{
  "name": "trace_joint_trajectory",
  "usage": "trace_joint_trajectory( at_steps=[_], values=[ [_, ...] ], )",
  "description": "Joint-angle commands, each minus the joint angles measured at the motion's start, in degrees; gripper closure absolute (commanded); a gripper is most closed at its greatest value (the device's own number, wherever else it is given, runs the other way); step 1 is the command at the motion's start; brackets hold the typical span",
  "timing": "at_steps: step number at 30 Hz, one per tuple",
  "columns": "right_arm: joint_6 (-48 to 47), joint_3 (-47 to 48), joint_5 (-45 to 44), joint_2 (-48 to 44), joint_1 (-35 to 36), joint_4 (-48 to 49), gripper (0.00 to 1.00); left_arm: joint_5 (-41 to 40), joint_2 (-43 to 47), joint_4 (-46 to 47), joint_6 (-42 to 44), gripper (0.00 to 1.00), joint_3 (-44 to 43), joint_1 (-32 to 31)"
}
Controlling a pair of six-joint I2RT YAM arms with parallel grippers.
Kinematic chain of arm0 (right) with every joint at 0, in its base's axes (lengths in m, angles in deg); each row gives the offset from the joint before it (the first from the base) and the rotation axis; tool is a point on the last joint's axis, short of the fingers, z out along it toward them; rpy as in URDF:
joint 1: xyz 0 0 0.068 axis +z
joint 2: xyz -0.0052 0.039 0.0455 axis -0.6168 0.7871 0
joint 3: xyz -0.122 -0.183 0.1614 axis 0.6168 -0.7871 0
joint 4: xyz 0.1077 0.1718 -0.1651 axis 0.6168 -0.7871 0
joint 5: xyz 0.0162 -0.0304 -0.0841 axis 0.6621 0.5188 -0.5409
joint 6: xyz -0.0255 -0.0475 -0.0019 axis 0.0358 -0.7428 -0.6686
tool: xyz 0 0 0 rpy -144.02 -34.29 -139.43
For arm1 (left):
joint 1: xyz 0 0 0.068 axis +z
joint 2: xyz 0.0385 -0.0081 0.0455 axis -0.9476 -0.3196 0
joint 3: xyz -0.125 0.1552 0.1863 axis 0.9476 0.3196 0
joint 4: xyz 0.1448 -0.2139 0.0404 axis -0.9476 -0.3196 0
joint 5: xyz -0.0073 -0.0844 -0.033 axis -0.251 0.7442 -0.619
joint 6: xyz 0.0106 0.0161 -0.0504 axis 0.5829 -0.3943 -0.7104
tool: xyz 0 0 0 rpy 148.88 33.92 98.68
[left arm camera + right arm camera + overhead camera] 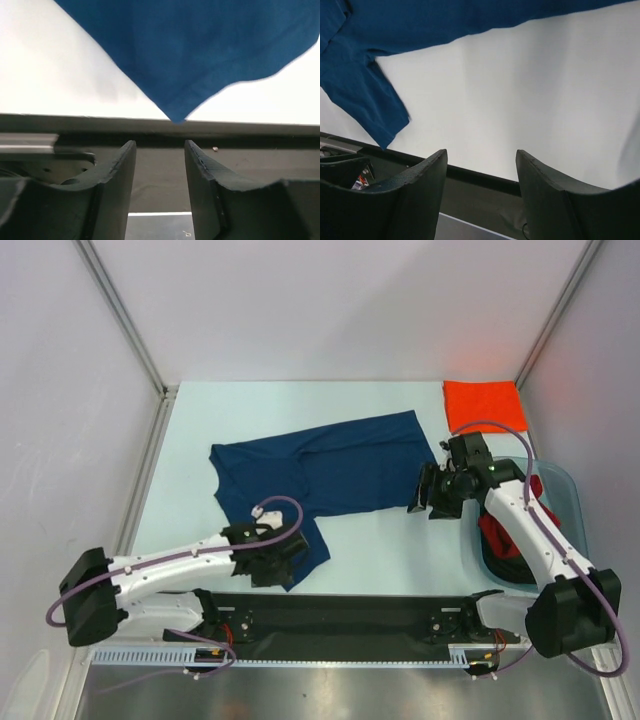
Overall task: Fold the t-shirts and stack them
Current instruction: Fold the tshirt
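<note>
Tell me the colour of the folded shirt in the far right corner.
The folded shirt is bright orange, seen best from the top camera.

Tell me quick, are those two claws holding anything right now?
Left gripper: open, holding nothing; a corner of the navy t-shirt lies just ahead of it.
Right gripper: open, holding nothing.
</note>
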Motion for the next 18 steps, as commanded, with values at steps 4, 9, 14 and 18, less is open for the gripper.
trace_joint_trajectory(
  at_steps=[4, 9, 14, 18],
  values=[
    [-1.9, -0.8, 0.4, -4.4, 0.5, -1.4, 0.37, -1.4, -7.6, 4.3, -10.3, 0.54, 0.2, -5.3],
    [-2.9, 0.0, 0.2, -7.2, 0.5, -3.4, 0.36, -2.7, -8.7, 7.2, -12.8, 0.53, 1.7, -5.6],
    [-3.5, -0.6, 0.2, -9.0, 0.5, -4.9, 0.36, -2.5, -10.0, 9.1, -13.7, 0.53, 3.2, -5.6],
    [-2.8, -1.7, 1.6, -9.2, 0.5, -4.5, 0.36, -3.2, -10.6, 9.5, -13.8, 0.53, 3.5, -5.6]
  ],
)
